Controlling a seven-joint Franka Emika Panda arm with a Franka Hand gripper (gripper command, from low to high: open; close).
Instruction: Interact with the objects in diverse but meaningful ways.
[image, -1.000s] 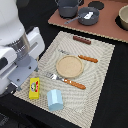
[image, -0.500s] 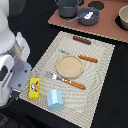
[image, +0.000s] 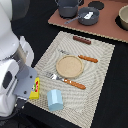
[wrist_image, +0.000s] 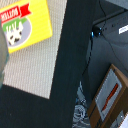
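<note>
Mostly containers first: dark pot (image: 68, 7) on brown board (image: 107, 25) at 12 o'clock of placemat (image: 95, 75); grey bowl (image: 88, 15) beside it holds something white, contents unclear. Tan plate (image: 69, 66) at mat centre, nothing on it; fork (image: 69, 81) at its 6 o'clock, knife (image: 82, 57) at 1 o'clock. Dark sausage (image: 82, 40) at mat's 12 o'clock edge. Yellow box (image: 35, 90) at mat's 8 o'clock corner, partly under arm (image: 12, 75); pale blue block (image: 55, 100) just beside it at 4 o'clock. Arm hunched over bench (image: 117, 105) at exterior view's left. Claw itself hidden; width cannot be told. Wrist view shows yellow box label on mat.
</note>
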